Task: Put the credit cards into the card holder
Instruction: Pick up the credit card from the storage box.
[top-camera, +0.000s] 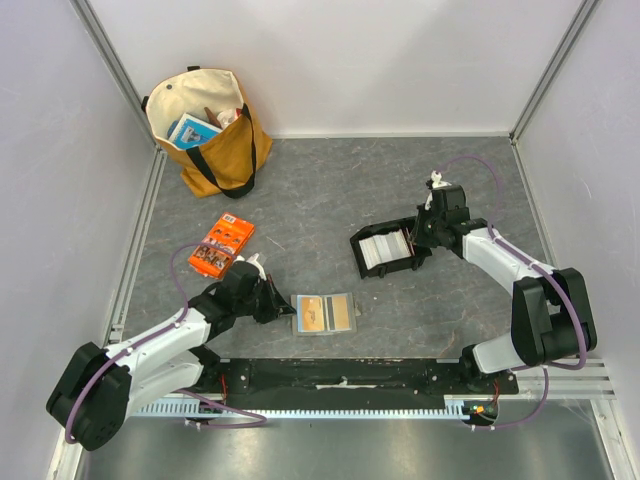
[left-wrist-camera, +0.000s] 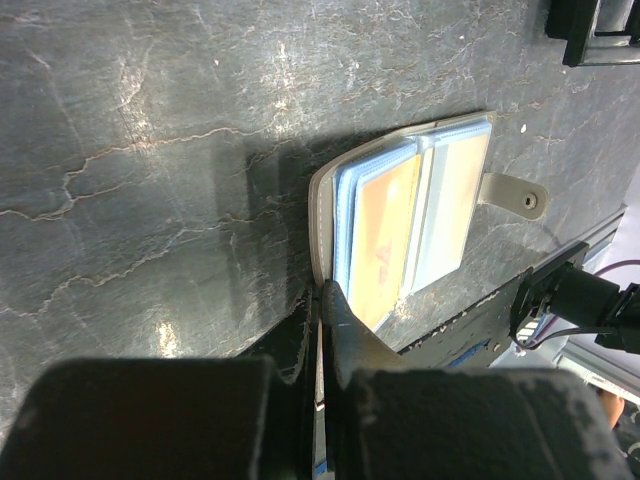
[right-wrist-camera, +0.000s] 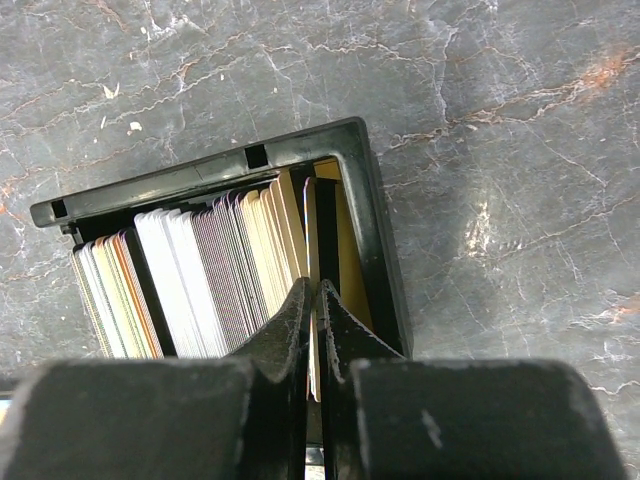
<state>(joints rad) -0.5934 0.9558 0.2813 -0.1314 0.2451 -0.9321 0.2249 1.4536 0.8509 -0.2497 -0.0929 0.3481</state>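
Observation:
The card holder (top-camera: 325, 313) lies open on the grey tabletop, its clear pockets showing tan and pale inserts (left-wrist-camera: 420, 215), its snap tab (left-wrist-camera: 515, 195) pointing away. My left gripper (left-wrist-camera: 322, 292) is shut on the edge of its grey cover; in the top view this gripper (top-camera: 284, 309) sits at the holder's left side. The credit cards (right-wrist-camera: 200, 270) stand on edge in a black tray (right-wrist-camera: 300, 150). My right gripper (right-wrist-camera: 312, 292) reaches into the tray (top-camera: 362, 262) and is shut on one tan card (right-wrist-camera: 310, 205) at the right end of the stack, a little apart from the others.
An orange printed packet (top-camera: 222, 245) lies just behind my left arm. A tan and cream tote bag (top-camera: 210, 130) stands at the back left corner. White walls enclose the table on three sides, and a metal rail (top-camera: 350, 405) runs along the near edge.

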